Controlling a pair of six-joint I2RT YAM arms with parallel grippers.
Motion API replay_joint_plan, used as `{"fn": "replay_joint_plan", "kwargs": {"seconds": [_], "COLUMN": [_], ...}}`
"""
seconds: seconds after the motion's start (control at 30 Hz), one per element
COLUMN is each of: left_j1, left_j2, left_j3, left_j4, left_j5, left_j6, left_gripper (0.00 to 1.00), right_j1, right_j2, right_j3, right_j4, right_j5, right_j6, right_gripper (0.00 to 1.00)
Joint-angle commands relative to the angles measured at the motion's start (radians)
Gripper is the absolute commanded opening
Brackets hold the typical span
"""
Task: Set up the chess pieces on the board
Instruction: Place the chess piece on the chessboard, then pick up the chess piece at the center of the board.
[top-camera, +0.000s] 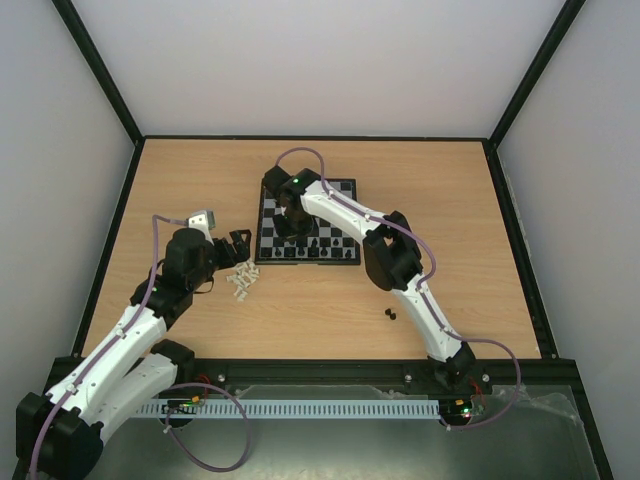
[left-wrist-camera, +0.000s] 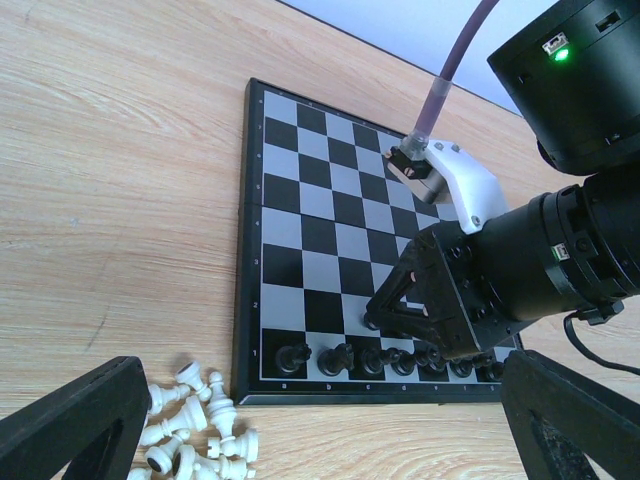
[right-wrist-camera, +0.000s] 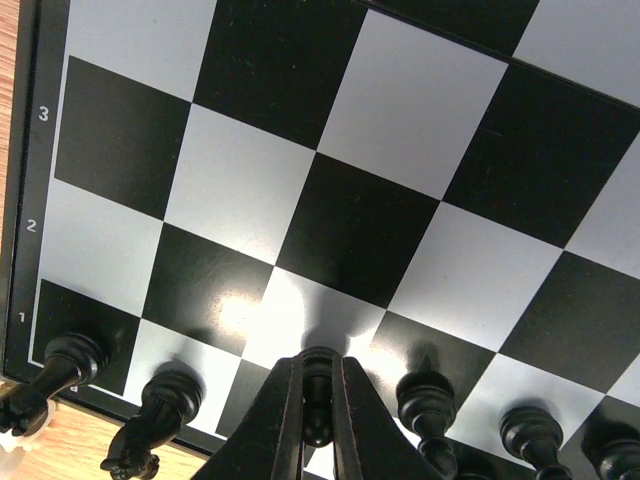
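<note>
The board (top-camera: 340, 190) lies mid-table, also in the left wrist view (left-wrist-camera: 300, 210) and right wrist view (right-wrist-camera: 420, 110). Black pieces (left-wrist-camera: 340, 357) stand along its near row (right-wrist-camera: 425, 400). My right gripper (right-wrist-camera: 318, 420) is shut on a black pawn (right-wrist-camera: 318, 395), held just above the second row near the left side; it shows over the board in the top view (top-camera: 292, 228) and left wrist view (left-wrist-camera: 385, 318). A pile of cream-white pieces (top-camera: 241, 281) lies left of the board's near corner (left-wrist-camera: 195, 425). My left gripper (top-camera: 236, 246) hangs open beside the pile, fingers (left-wrist-camera: 70, 425) wide apart.
Two loose black pieces (top-camera: 390, 315) lie on the wooden table (top-camera: 190, 190) left of my right arm. Black frame rails border the table; a cable tray (top-camera: 320, 408) runs along the near edge.
</note>
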Motion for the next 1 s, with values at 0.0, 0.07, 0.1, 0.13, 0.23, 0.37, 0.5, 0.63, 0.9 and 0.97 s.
{"fn": "replay_joint_plan", "kwargs": {"seconds": [0.0,0.07,0.1,0.13,0.23,0.37,0.5,0.63,0.9,0.97], "left_j1": [0.007,0.007,0.007,0.007,0.007,0.007,0.007,0.007,0.007,0.007], "left_j2": [-0.014,-0.015,-0.016,-0.015,-0.017,-0.018,-0.017,-0.018,-0.016,-0.017], "left_j3": [-0.008,-0.009,-0.01,-0.009,-0.009,-0.008,-0.006,-0.005,-0.004,-0.009], "left_j4": [-0.01,-0.01,-0.01,-0.01,-0.012,-0.015,-0.015,-0.016,-0.006,0.013], "left_j5": [-0.013,-0.014,-0.015,-0.015,-0.016,-0.017,-0.02,-0.023,-0.013,0.001], "left_j6": [0.002,0.002,0.002,0.002,0.003,0.002,0.002,0.002,-0.003,-0.003], "left_gripper": [0.99,1.0,0.99,1.0,1.0,0.99,1.0,0.99,0.99,0.99], "right_j1": [-0.001,0.0,-0.001,0.0,-0.001,0.0,0.0,-0.001,-0.002,0.0], "right_j2": [0.026,0.028,0.029,0.031,0.033,0.031,0.023,-0.025,-0.277,-0.431], "right_j3": [0.035,0.035,0.035,0.036,0.039,0.04,0.053,0.059,-0.046,-0.238], "right_j4": [-0.031,-0.029,-0.027,-0.025,-0.02,-0.011,-0.008,0.02,0.004,0.056], "right_j5": [-0.026,-0.026,-0.026,-0.027,-0.028,-0.026,-0.019,-0.005,0.115,0.12], "right_j6": [-0.016,-0.016,-0.016,-0.016,-0.015,-0.016,-0.013,-0.007,0.023,0.051], "right_gripper": [0.03,0.03,0.03,0.04,0.09,0.23,0.3,0.33,0.5,0.76]}}
